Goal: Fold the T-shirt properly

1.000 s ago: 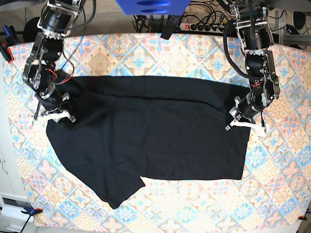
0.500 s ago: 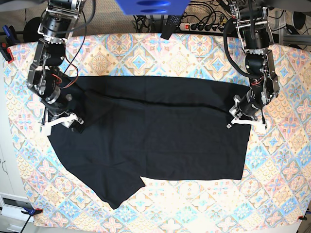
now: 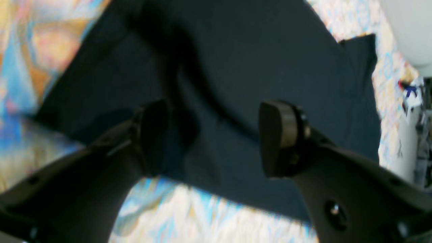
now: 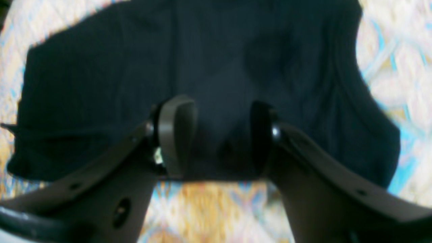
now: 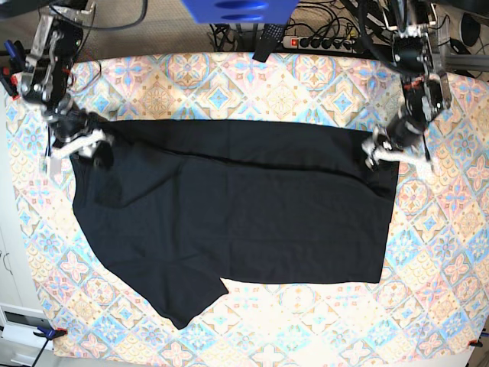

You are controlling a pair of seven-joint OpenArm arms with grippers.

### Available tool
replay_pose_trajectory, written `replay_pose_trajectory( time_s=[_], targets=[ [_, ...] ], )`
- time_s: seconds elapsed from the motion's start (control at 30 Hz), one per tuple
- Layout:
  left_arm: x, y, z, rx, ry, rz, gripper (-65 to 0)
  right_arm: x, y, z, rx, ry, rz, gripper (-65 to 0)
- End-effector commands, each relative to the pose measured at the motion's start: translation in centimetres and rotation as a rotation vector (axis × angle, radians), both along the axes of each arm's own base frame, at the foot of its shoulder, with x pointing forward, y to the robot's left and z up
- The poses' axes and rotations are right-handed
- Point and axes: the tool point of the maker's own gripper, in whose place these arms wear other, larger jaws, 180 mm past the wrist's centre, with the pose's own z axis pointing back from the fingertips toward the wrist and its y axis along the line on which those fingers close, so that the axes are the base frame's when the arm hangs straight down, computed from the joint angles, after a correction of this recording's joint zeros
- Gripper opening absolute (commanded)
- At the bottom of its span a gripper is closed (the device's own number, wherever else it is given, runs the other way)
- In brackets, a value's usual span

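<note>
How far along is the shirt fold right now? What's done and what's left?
Done: the T-shirt lies flat on the patterned tablecloth, with what looks like one lengthwise fold already in; one sleeve sticks out at the bottom. In hand: nothing. The left gripper and the right gripper are both open at the top corners, cloth under the fingers, not pinched. Left: grip those corners and make the remaining folds.

The desk [image 5: 252, 80] wears a pastel tile-patterned cloth, a black power strip [image 5: 317, 42] with tangled cables lies at one corner of it, and a blue panel [image 5: 238, 10] hangs overhead.
</note>
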Motion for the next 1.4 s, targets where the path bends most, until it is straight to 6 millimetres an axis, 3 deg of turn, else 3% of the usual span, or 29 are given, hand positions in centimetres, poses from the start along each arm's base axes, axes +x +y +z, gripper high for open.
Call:
replay_pose_trajectory(
  time_s=[0.0,0.23,0.57,0.9,1.0,1.1,1.17,1.23,1.37],
  targets=[
    [0.6,0.3,1.0,-0.004,-0.033,-0.008,-23.5,0.2,-0.3,1.0,-0.014,-0.037,0.007,-35.8],
    [-1.9,3.1,-2.3,-0.057,0.070,0.098,-23.8,-2.1,-0.1,-0.5,-0.012,0.028,0.014,-35.9],
    [-3.8,2.6,-4.8,-0.104,0.159,0.112,-23.8,-2.8,-0.3,-1.1,-0.010,0.051,0.008,-35.8],
    [0.0,2.6,-6.4,-0.181,0.170,0.159,-23.9,-2.9,-0.4,-1.2,-0.010,0.054,0.003,-35.8],
    [1.0,2.0,-6.3,-0.202,0.161,0.157,-24.2,-3.6,-1.1,-2.5,-0.001,0.091,-0.021,-35.7],
    [1.1,1.7,-6.2,-0.209,0.161,0.149,-32.3,-4.8,-3.1,-4.1,0.009,0.139,-0.090,-35.6],
    [1.0,1.5,-6.3,-0.216,0.171,0.139,-45.5,-5.7,-4.3,-5.1,0.015,0.172,-0.132,-34.5],
    [0.8,1.5,-6.4,-0.216,0.177,0.139,-63.4,-6.5,-5.8,-5.8,0.016,0.193,-0.180,-31.6],
    [0.3,1.5,-6.7,-0.218,0.189,0.142,-63.6,-7.6,-7.0,-6.9,0.028,0.227,-0.228,-28.2]
  ],
)
